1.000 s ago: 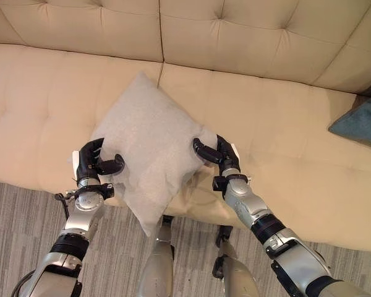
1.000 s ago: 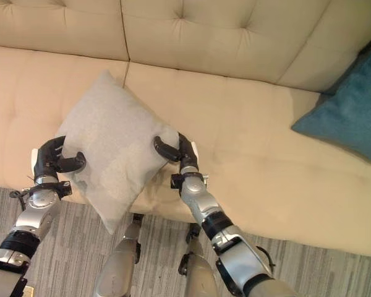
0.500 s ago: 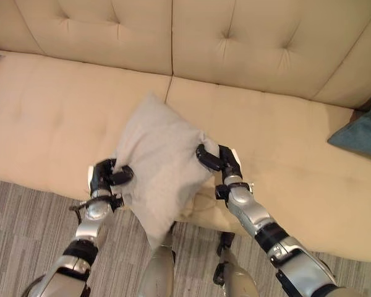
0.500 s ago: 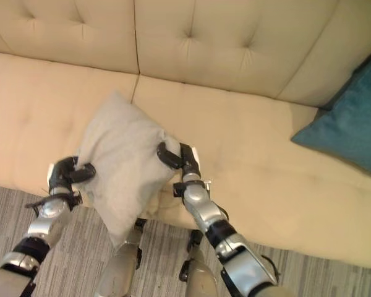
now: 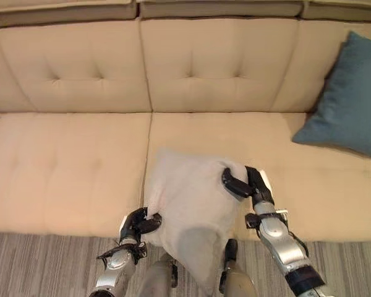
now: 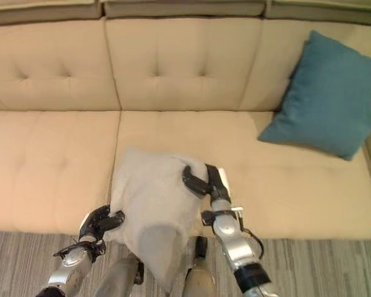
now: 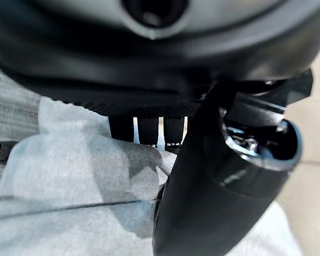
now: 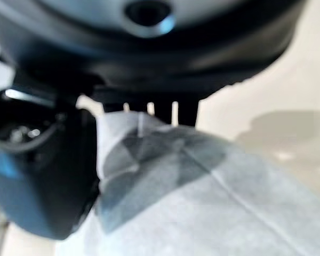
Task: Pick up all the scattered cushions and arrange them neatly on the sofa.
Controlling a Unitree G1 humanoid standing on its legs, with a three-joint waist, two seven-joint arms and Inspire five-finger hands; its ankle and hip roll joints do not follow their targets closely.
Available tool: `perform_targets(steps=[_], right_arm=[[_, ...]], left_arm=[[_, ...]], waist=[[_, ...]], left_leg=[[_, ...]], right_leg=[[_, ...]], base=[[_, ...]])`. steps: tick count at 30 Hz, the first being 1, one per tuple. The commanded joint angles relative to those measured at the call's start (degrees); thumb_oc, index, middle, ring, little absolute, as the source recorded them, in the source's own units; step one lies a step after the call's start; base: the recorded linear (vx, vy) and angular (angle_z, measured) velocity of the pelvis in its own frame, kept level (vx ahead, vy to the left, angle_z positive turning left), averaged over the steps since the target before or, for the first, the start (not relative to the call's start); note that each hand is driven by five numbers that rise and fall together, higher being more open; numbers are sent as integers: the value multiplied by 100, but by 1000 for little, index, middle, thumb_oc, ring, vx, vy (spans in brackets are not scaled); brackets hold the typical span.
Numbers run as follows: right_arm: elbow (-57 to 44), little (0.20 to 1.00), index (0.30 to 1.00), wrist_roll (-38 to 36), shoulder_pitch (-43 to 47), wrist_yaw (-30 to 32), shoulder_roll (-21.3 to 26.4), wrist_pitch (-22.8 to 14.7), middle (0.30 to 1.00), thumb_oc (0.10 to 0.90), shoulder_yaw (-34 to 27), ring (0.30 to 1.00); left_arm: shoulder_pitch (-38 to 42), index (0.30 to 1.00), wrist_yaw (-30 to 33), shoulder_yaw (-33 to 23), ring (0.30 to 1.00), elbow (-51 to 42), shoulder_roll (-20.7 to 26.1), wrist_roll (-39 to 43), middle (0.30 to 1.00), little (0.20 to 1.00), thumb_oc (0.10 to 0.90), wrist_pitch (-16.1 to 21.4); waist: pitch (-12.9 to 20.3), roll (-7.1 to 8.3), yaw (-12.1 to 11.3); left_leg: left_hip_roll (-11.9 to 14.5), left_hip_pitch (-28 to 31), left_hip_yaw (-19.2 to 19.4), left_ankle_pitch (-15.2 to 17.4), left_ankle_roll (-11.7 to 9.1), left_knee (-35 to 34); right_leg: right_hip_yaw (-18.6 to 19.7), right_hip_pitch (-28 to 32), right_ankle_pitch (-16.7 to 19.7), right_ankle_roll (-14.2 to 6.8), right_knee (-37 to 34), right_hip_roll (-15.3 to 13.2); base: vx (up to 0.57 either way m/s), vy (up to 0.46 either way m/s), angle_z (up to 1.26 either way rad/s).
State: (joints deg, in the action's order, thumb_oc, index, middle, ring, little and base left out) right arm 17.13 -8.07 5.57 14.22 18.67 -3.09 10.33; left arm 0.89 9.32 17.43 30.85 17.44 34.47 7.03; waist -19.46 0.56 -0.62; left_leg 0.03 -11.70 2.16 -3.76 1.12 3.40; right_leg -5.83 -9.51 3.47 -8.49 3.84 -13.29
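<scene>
We find no legible text, label, number or sign in any view. The pale grey cushion (image 5: 188,210), the teal cushion (image 6: 326,99) and the beige sofa (image 5: 68,167) carry plain fabric, with no tag or print we can read. The striped carpet (image 5: 43,266) bears no marking. Both wrist views show dark hand housings close up; we can make out no readable characters on them.

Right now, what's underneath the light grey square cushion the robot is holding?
The light grey square cushion, gripped by the left hand and right hand, overlaps the beige sofa's seat edge and striped carpet. Anything directly beneath is covered.
</scene>
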Motion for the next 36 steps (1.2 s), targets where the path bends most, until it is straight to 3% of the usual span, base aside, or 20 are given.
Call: perform_targets(steps=[1,3,5,8,12,17,19,22,26,27,28,29,30,31,33,35,36], right_arm=[[-781,300,300,-251,-39,20,-332,-755,300,400,-289,300],[-841,300,300,-190,-116,12,-294,-772,300,400,-320,300],[-900,300,300,-176,-158,-29,-230,-764,300,400,-264,300],[-976,300,300,-127,-119,-49,-85,-696,300,400,-216,300],[-1055,300,300,-90,58,0,103,-667,300,400,-278,300],[-1191,300,300,-119,179,81,177,-657,300,400,-284,300],[-1292,300,300,-220,41,40,152,-639,300,400,-281,300],[-1336,300,300,-304,-100,-67,131,-617,300,400,-234,300],[-1327,300,300,-410,-280,-139,110,-590,300,400,-247,300],[-1326,300,300,-410,-278,-139,110,-591,300,400,-247,300],[-1270,300,300,-424,-286,-79,103,-577,300,400,-270,300],[-1268,300,300,-424,-284,-79,103,-578,300,400,-270,300],[-1232,300,300,-438,-244,-44,94,-552,300,400,-295,300],[-1196,300,300,-461,-229,-39,74,-523,300,400,-298,300],[-1178,300,300,-466,-185,-54,51,-497,300,400,-266,300],[-1059,300,300,-395,-31,-115,-35,-405,300,400,-55,300],[-1055,300,300,-395,-27,-115,-38,-406,300,400,-54,300]], left_arm=[[28,300,-398,121,300,-629,-81,-112,300,300,400,378],[-114,300,-399,-6,300,-809,-13,-111,300,300,400,410],[-163,300,-402,-23,300,-1044,27,-80,300,300,400,383],[-344,300,-350,-71,300,-1339,-13,105,300,300,400,389],[-438,300,-421,-5,300,-1591,-56,205,300,300,400,343],[-402,300,-382,38,300,-1703,-124,226,300,300,400,379],[-489,300,-399,48,300,-1864,-86,190,300,300,400,360],[-558,300,-368,10,300,-2003,-33,144,300,300,400,367],[-604,300,-270,-67,300,-2016,-31,155,300,300,400,395],[-602,300,-270,-67,300,-2016,-31,155,300,300,400,395],[-512,300,-213,-20,300,-1977,-48,144,300,300,400,412],[-511,300,-213,-20,300,-1976,-49,144,300,300,400,412],[-450,300,-226,17,300,-1895,-70,92,300,300,400,384],[-443,300,-267,21,300,-1855,-51,70,300,300,400,364],[-457,300,-280,13,300,-1845,-22,48,300,300,400,344],[-485,300,-271,61,300,-1781,-11,-118,300,300,400,281],[-484,300,-270,59,300,-1781,-10,-119,300,300,400,281]], waist=[[945,-67,-57],[1148,-43,-101],[1159,-50,-170],[1120,-237,-221],[1002,-355,-206],[922,-253,-122],[991,-119,-82],[1044,-30,-37],[1138,16,93],[1150,16,101],[1164,54,219],[1155,55,219],[1223,88,321],[1271,95,355],[1301,106,350],[1319,197,227],[1316,203,233]], left_leg=[[-36,-111,-329,350,-70,-36],[-76,-198,-450,165,-125,-61],[-27,-288,-490,-106,-257,-85],[219,-396,-630,-564,-464,-414],[287,-554,-682,-588,-625,-745],[229,-398,-567,-166,-461,-136],[230,-90,-671,306,-451,597],[465,394,-669,703,-482,807],[1041,741,-181,514,-599,386],[1038,725,-189,493,-597,372],[1357,828,519,357,-679,129],[1356,842,521,353,-680,119],[1569,978,1186,348,-836,-52],[1630,1082,1434,336,-886,-164],[1602,1156,1471,367,-901,-247],[1213,1008,1145,673,-726,-63],[1202,1006,1141,680,-717,-59]], right_leg=[[664,691,-769,-150,1308,475],[1149,1140,-1008,-2,1207,878],[1098,1264,-1453,282,1046,1048],[1030,1179,-1847,543,1103,1394],[722,1131,-1947,708,994,1518],[430,1040,-1558,653,735,1276],[197,902,-1438,653,679,1080],[-39,797,-1445,676,688,933],[-546,793,-1381,625,650,721],[-554,783,-1363,625,634,720],[-957,868,-1267,543,570,521],[-957,878,-1266,542,567,521],[-1220,1004,-1261,402,477,374],[-1369,1046,-1182,334,421,301],[-1427,1081,-1082,265,358,240],[-1468,1132,-764,86,298,-40],[-1473,1139,-757,77,294,-50]], base=[[-118,-178,15],[-269,-278,48],[-357,-277,34],[-411,-244,9],[-367,-166,20],[-324,-28,41],[-317,27,65],[-134,83,56],[-50,191,80],[-57,291,67],[-41,204,58],[18,411,100],[67,332,114],[84,490,127],[29,354,86],[28,430,41],[12,284,31]])
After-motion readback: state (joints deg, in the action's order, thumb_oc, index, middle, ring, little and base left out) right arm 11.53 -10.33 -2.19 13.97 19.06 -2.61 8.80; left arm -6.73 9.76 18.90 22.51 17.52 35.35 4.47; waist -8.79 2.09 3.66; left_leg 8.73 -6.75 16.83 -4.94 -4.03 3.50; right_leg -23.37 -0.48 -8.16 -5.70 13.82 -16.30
